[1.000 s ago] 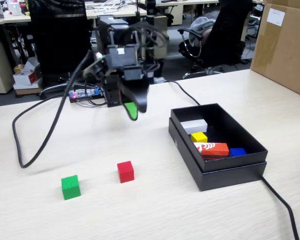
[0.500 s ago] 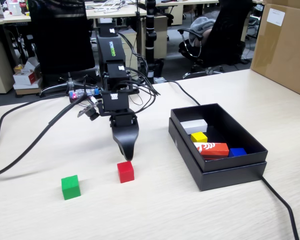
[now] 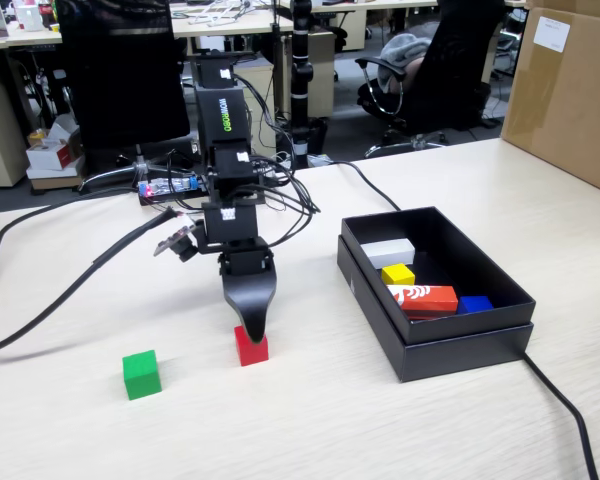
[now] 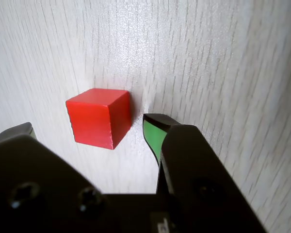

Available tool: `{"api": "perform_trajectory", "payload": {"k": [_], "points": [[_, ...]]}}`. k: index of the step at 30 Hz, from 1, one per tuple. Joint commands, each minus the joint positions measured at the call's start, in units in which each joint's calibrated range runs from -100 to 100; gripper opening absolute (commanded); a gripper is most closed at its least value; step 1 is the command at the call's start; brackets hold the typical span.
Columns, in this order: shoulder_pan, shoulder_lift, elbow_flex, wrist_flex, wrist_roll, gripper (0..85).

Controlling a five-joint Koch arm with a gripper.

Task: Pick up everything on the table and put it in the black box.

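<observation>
Hand [image 4: 94, 128] spread around red cube [image 4: 99, 116]

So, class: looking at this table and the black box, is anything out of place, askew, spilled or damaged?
Nothing stands out. The red cube and green cube sit flat on the table, apart from each other. The black box is upright with blocks inside. The gripper is open around the red cube.

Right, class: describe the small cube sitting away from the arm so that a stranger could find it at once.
Start at the open black cardboard box on the pale wooden table in the fixed view, then look left past the black robot arm's fingers poised over a small red cube. Further left sits the small green cube, alone on bare table, the only green block.
</observation>
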Motion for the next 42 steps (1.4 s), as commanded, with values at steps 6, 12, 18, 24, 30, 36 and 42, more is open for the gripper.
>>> {"api": "perform_trajectory", "payload": {"k": [6, 12, 18, 24, 30, 36, 42], "points": [[-0.3, 2.6, 6.3, 2.4, 0.0, 45.5], [-0.5, 3.7, 6.5, 2.4, -0.3, 45.3], [-0.3, 3.8, 5.9, 2.4, -0.6, 44.7], [-0.2, 3.8, 5.3, 2.4, -0.6, 31.6], [-0.2, 3.4, 4.6, 2.4, -0.6, 14.5], [-0.2, 0.9, 4.1, 2.4, -0.3, 0.9], [0.1, -9.6, 2.2, 1.2, -0.3, 0.9]]}}
